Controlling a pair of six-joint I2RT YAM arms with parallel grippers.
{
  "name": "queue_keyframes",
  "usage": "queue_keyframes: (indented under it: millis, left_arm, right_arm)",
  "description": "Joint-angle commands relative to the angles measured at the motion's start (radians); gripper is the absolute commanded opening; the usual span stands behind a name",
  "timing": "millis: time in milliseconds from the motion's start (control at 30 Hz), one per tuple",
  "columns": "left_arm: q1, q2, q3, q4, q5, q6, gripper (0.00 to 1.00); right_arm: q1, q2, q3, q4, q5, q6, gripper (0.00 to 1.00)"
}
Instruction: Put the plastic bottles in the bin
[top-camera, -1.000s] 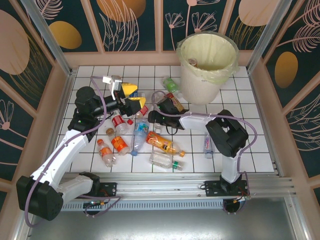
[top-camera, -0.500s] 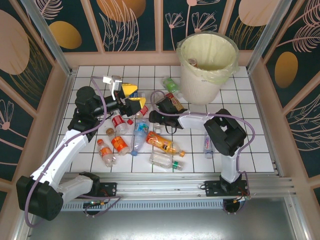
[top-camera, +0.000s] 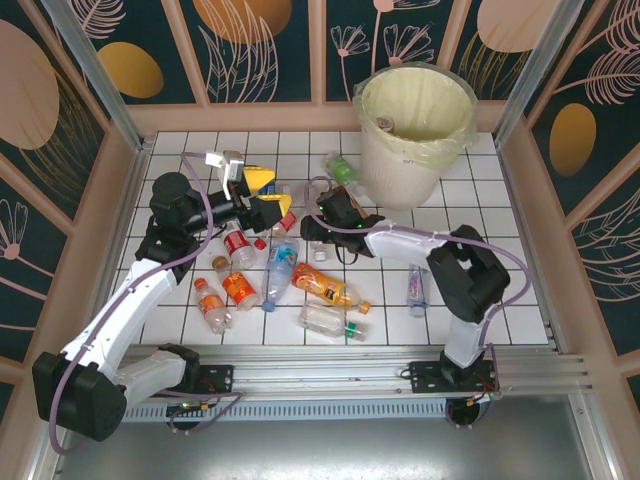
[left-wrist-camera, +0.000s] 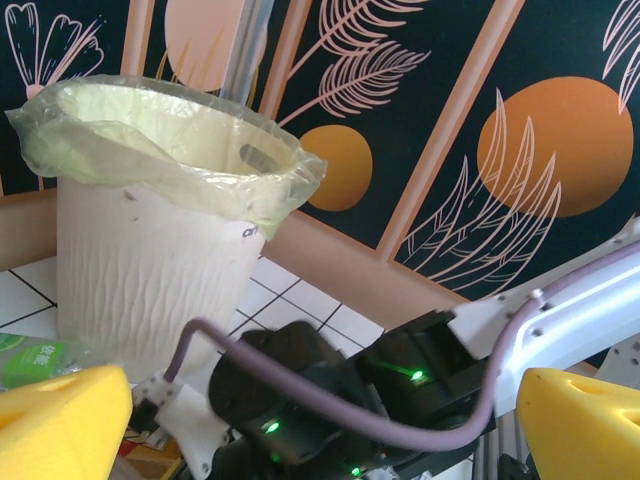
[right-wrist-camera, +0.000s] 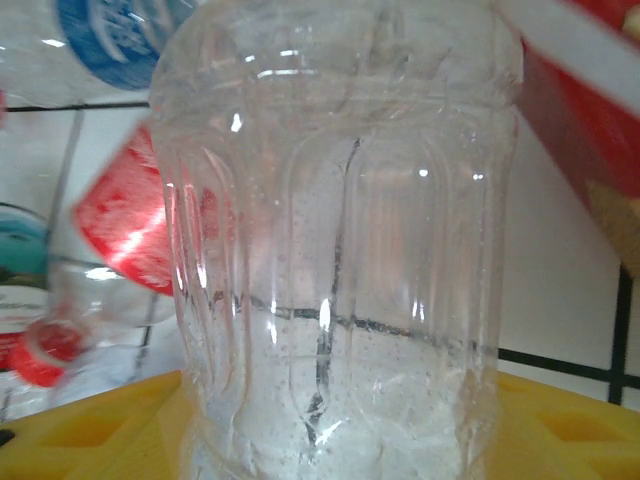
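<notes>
Several plastic bottles lie on the white tiles: a red-label one (top-camera: 238, 245), a blue-label one (top-camera: 280, 265), an orange one (top-camera: 325, 287) and a clear one with a green cap (top-camera: 330, 322). A green bottle (top-camera: 342, 167) lies next to the bin (top-camera: 415, 120), and another bottle (top-camera: 385, 124) lies inside it. My right gripper (top-camera: 316, 232) sits low over the pile. In the right wrist view it (right-wrist-camera: 340, 440) is shut on a clear ribbed bottle (right-wrist-camera: 340, 260) held between its yellow fingers (right-wrist-camera: 90, 420). My left gripper (top-camera: 266, 196) hovers open and empty; its yellow pads (left-wrist-camera: 60, 420) stand wide apart.
A blue-label bottle (top-camera: 417, 290) lies apart on the right, by the right arm's elbow. Two small orange bottles (top-camera: 212, 305) sit at the front left. Wooden walls ring the tiled floor. In the left wrist view the right arm's wrist (left-wrist-camera: 330, 400) crosses in front of the bin (left-wrist-camera: 150, 270).
The right arm's elbow has swung to the right and its wrist has shifted slightly toward the bin. The left arm has stayed in place.
</notes>
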Motion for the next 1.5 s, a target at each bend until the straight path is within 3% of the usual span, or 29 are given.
queue_keyframes:
  millis: [0,367,700,1100,1467]
  left_arm:
    - [-0.006,-0.026,0.01,0.051,0.017,-0.002,0.98]
    - [-0.006,-0.043,-0.017,0.107,0.0,-0.034,0.99]
    - [-0.007,-0.065,-0.037,0.126,-0.047,-0.043,0.99]
    - [-0.006,-0.053,-0.006,0.043,-0.065,0.013,0.99]
    - [-0.006,-0.062,-0.008,0.025,-0.101,0.035,0.99]
  right_arm:
    - [0.007,-0.106,-0.03,-0.004,0.006,-0.09,0.67]
    - [0.005,-0.339,-0.008,-0.11,0.018,-0.263,0.67]
    - [-0.034,-0.442,0.128,-0.202,0.066,-0.381,0.67]
    - [-0.224,-0.452,0.323,-0.221,0.005,-0.43,0.68]
    - [-0.473,-0.318,0.54,-0.265,-0.004,-0.423,0.68]
